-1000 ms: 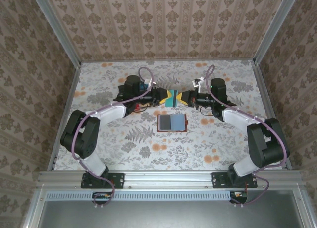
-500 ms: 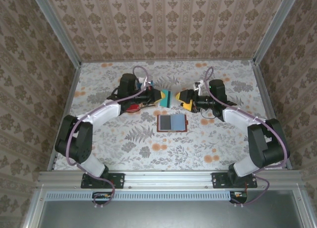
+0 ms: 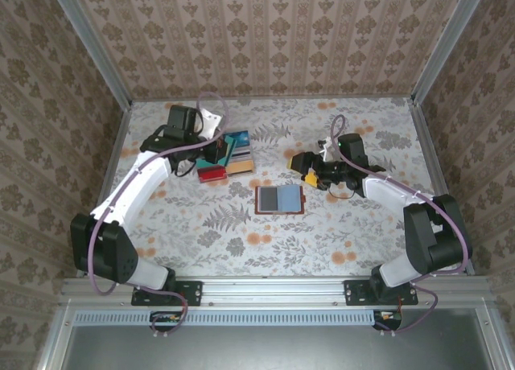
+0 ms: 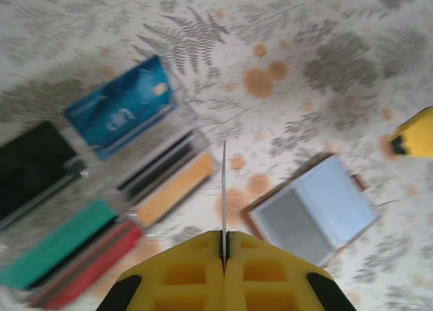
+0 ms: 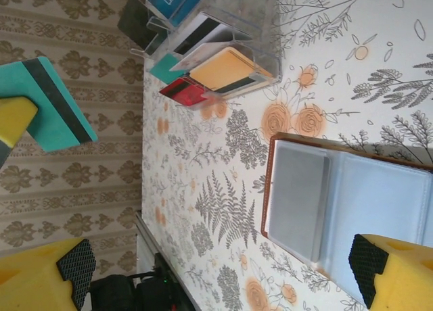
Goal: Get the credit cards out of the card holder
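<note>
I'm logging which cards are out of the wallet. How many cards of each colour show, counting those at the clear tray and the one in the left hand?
blue card: 1
black card: 1
white card with a black stripe: 1
orange card: 1
red card: 1
teal card: 2, the second gripped in the left hand
Total: 7

Soft, even light falls from above in the top view, with faint shadows on the table [image 3: 201, 241]. Blur smears the left wrist view, the tray [image 4: 88, 165] worst; the right wrist view is bright and sharp
</note>
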